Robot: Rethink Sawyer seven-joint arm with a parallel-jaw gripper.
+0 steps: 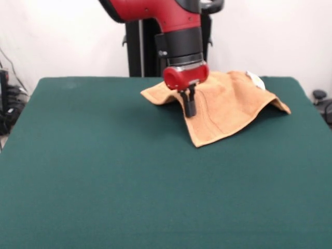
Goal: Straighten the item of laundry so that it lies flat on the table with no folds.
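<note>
The item of laundry (228, 106), an orange-tan towel, sits at the far right part of the green table (104, 181). It is not flat: it rises like a tent, with one corner pointing toward the near side and a small white tag (255, 79) at its far edge. My gripper (190, 108) hangs from the red and black arm at the towel's left-hand fold. Its black fingers (190, 104) are pressed close together in front of the cloth, which stands up by itself there. The towel's right corner (284, 108) floats slightly above the table.
The black pedestal (140, 46) stands behind the table's far edge. Cables and dark gear lie off the left edge (8, 109), and a dark object sits off the right edge (320, 98). Green cloth stretches wide to the left and near side.
</note>
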